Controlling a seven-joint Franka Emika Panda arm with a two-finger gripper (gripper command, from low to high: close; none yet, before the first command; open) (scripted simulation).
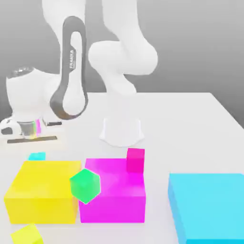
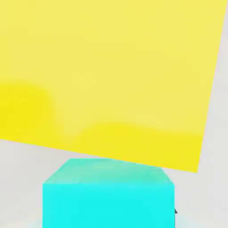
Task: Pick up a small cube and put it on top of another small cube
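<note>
Here, a white tabletop is seen under a plain grey backdrop, with the white arm's round base standing on it near the middle. The claw is seen low at the exterior view's left, above the small cyan cube, which lies on the tabletop just behind the large yellow block. In the hand view the small cyan cube is shown just beside the large yellow block; how far the claw is spread cannot be told. The small pink-red cube is found at the far right edge of the large magenta block. A small green cube is tilted between the yellow and magenta blocks. A large cyan block lies at the right, and a small yellow cube at the lower left.
</note>
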